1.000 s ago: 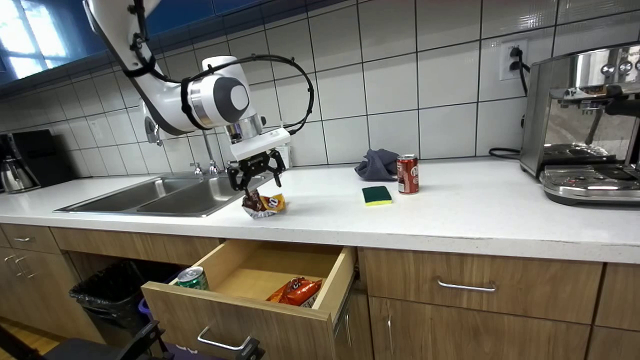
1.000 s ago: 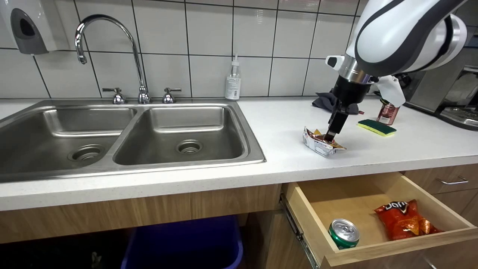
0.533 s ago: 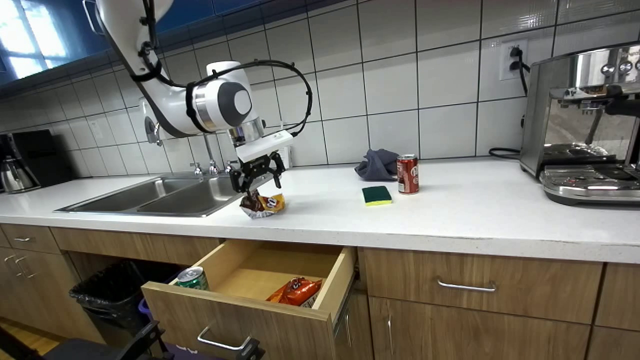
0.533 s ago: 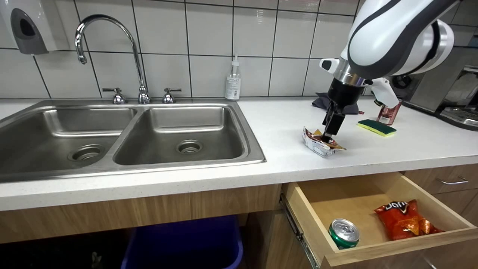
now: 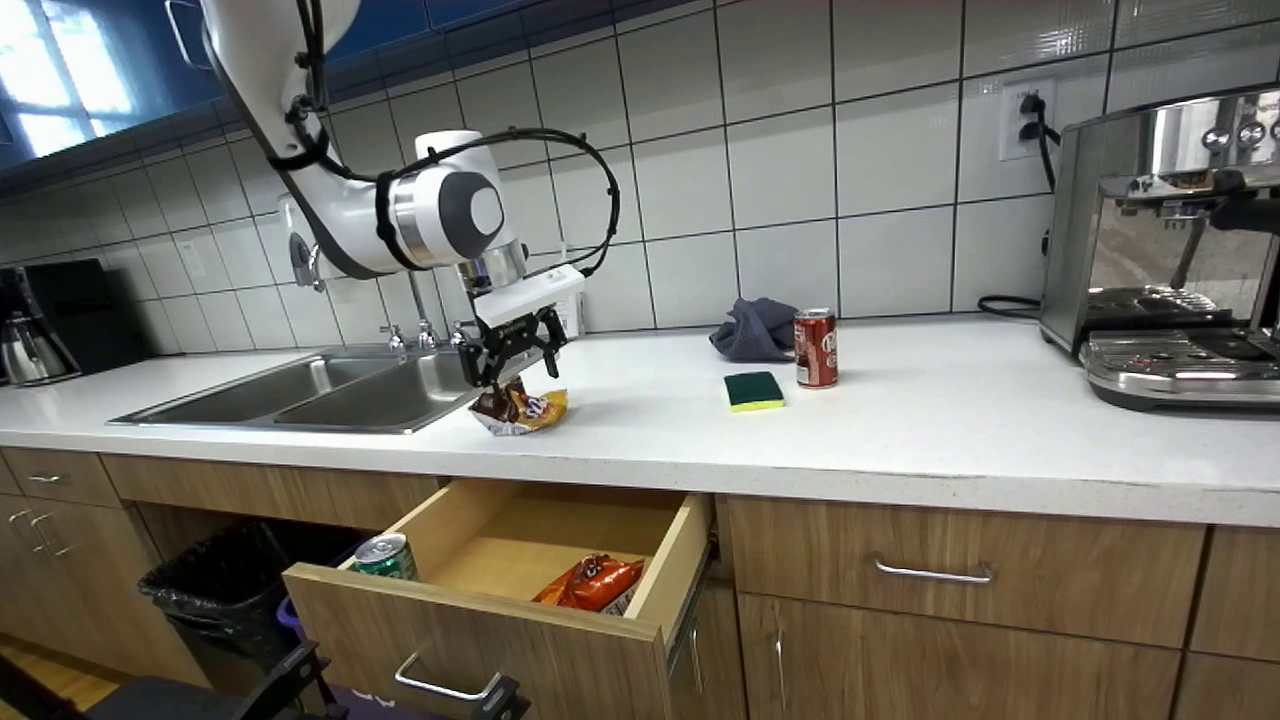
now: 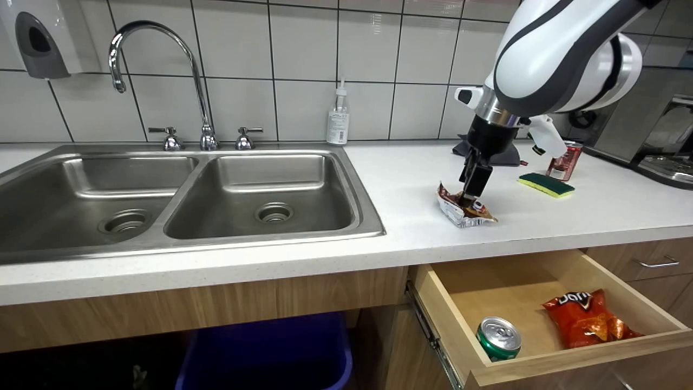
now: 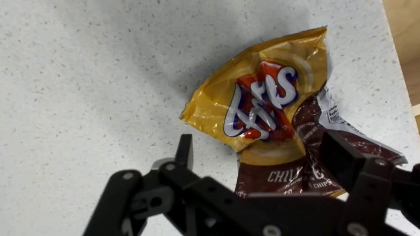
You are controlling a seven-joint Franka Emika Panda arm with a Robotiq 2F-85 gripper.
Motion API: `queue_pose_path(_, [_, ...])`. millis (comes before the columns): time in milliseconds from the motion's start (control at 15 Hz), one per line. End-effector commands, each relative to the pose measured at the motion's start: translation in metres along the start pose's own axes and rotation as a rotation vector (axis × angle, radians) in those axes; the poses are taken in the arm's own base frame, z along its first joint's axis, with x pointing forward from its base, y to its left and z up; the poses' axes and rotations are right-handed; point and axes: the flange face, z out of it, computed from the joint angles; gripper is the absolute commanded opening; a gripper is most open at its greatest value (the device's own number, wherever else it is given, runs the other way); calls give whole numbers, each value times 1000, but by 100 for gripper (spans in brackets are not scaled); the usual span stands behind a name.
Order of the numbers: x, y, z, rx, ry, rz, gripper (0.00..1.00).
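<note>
Tabletop (image 5: 950, 400): where the wrist view looked down on it, the white surface showed fine speckles.
Arm (image 6: 541, 67): white and dark grey, it bent down over the tabletop.
Sink (image 6: 270, 176): two steel basins lay side by side, let into the tabletop.
Drawer (image 5: 480, 635): wooden, it stood pulled out beneath the tabletop.
Gripper (image 7: 259, 139): black and pointing down, it had its jaws wide apart; one tip seemed to touch the brown part of the chip packet (image 7: 272, 127), while the other was off to the packet's side.
Chip packet: gold and brown with a red logo, it lay crumpled on the tabletop near the sink, under the gripper.
Red bag (image 6: 587, 319): it lay inside the drawer.
Cloth (image 5: 755, 330): dark, it was bunched up at the back of the tabletop.
Red can (image 5: 816, 348): it stood upright near the cloth.
Green can (image 6: 498, 338): it stood in a front corner of the drawer.
Sponge (image 5: 755, 390): green and yellow, it lay flat near the red can.
</note>
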Motion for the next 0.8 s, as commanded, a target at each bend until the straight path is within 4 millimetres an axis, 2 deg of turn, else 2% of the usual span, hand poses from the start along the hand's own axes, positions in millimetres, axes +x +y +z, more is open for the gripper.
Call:
queue_pose_path(0, [4,13,-2,12,18,-18,100])
queue_pose_path(667, [3,26,3,27,30,-25,98])
queue_pose_path(733, [3,27,3,28,29,-28,74])
